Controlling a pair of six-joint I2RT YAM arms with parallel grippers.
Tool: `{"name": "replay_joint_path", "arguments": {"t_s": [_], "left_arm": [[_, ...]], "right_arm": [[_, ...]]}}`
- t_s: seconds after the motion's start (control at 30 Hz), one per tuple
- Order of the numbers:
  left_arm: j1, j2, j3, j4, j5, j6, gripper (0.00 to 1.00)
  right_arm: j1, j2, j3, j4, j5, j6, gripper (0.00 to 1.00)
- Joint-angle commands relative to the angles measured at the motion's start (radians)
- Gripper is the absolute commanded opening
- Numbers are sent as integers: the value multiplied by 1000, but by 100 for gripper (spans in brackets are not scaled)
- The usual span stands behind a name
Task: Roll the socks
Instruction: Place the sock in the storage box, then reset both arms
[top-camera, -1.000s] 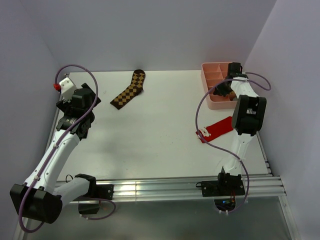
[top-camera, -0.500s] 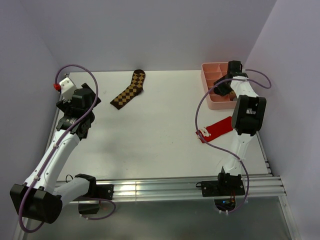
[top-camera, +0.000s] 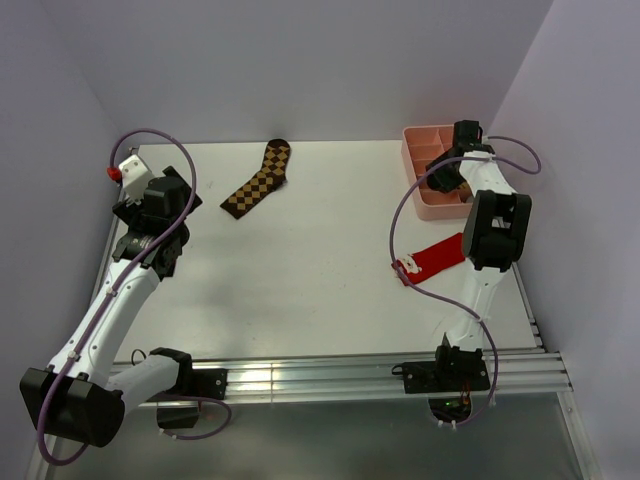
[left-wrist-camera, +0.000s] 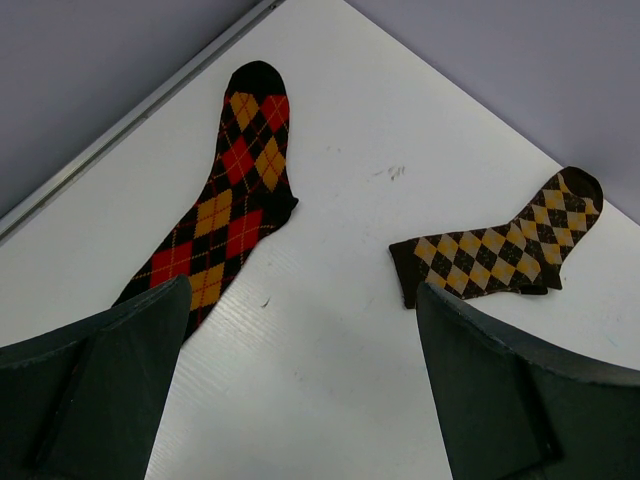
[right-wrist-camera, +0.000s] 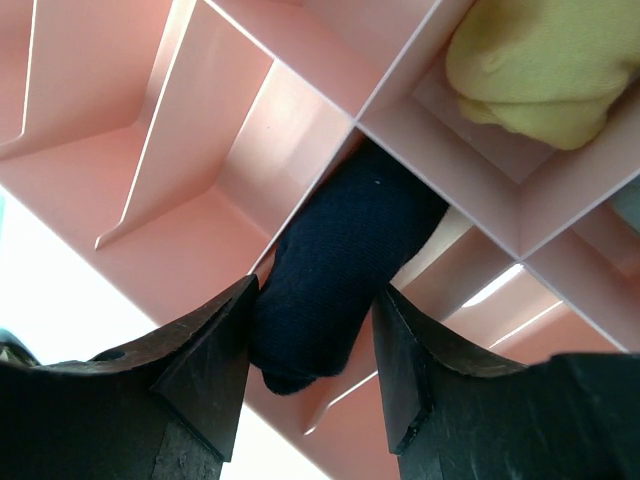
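A rolled dark navy sock (right-wrist-camera: 340, 270) lies in a compartment of the pink divided tray (right-wrist-camera: 200, 200), leaning over a divider. My right gripper (right-wrist-camera: 310, 370) stands open with one finger on each side of the roll; the left finger is close against it and a small gap shows at the right finger. A rolled mustard yellow sock (right-wrist-camera: 530, 70) fills a neighbouring compartment. In the top view the right gripper (top-camera: 445, 178) hangs over the tray (top-camera: 425, 205) at the back right. My left gripper (left-wrist-camera: 300, 390) is wide open above bare table with nothing between its fingers.
A brown checkered sock (top-camera: 258, 180) lies flat at the back centre, also in the left wrist view (left-wrist-camera: 500, 250). A red and yellow argyle sock (left-wrist-camera: 220, 220) lies near the left table edge. A red sock with white trim (top-camera: 435, 257) lies beside the right arm.
The right gripper's jaws have spread apart around the navy sock and let it rest in the tray. The left arm has not moved.
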Motion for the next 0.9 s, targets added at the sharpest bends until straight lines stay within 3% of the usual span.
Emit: {"name": "replay_joint_path", "arguments": {"t_s": [0.0,0.47,0.57,0.73,0.87], "left_arm": [[-4,-15,-6,25,-10,15,100],[-4,-21,-6,23,-4,13,99],[-4,-24,-6,22,-2,11,99],[-4,-33,0,20,4,13,99],[-4,-75,26,-21,-1,-7,99]], "right_arm": [[17,-60,20,-46,16,-30,57],[35,-142,9,-43,-57,-85,59],[47,-194,-7,-19,-56,-116,51],[75,-339,-53,6,-40,-188,55],[96,-570,-104,17,32,-271,63]]}}
